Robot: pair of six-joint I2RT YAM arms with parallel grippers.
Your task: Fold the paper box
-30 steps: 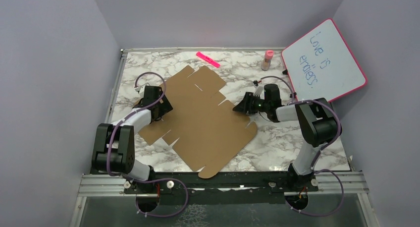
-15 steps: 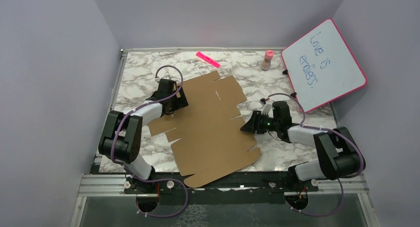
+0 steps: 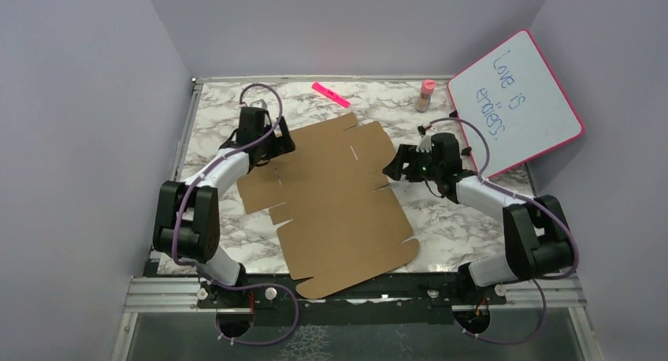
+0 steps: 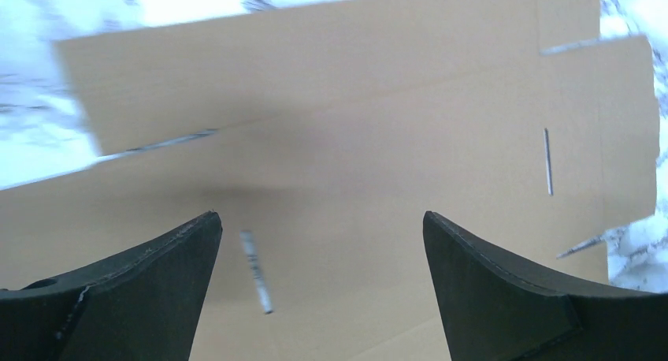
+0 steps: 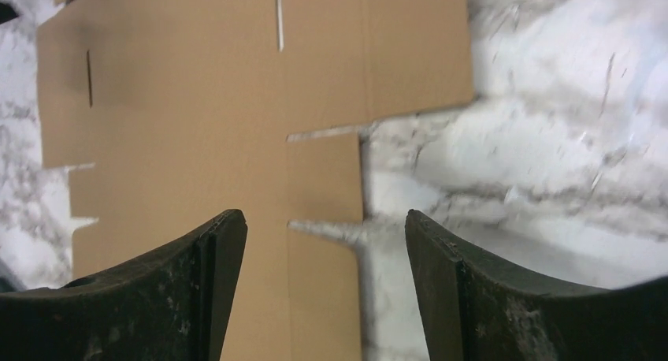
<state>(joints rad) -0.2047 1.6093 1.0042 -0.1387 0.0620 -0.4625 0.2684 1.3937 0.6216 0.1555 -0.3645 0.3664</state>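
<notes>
On the marble table (image 3: 473,227), centre: one paper box (image 3: 339,195), unfolded. It lies flat as a brown die-cut sheet, askew to the table's sides, its near corner reaching the front edge. Flaps, slots and creases show; no panel is raised.

Left gripper (image 3: 276,146): over the sheet's far-left flaps, jaws spread wide, nothing between them. Its wrist view shows bare cardboard with several slots, and marble past its edges.

Right gripper (image 3: 396,169): at the sheet's right edge, jaws apart and empty. Its wrist view shows a small side flap and bare marble under the gap.

Also present: whiteboard (image 3: 516,101) leaning at far right, small bottle (image 3: 426,95) just beside it, pink marker (image 3: 331,94) near the back edge. All lie apart from the sheet.

Hazards, as judged:
- Slide or spin. The sheet is unheld on smooth marble, so a push from one side alone would likely skate it rather than crease it.
- Missed pickup. The flap edges lie flush with the table, so a finger may ride over the card or jam into the top.
- Wrong crease. Neighbouring flaps sit close together, so a jaw may catch two at once.
- Loss at the front. A pull toward the arms could carry the near corner off the table.
- Knocked whiteboard. The right arm works close under it.
</notes>
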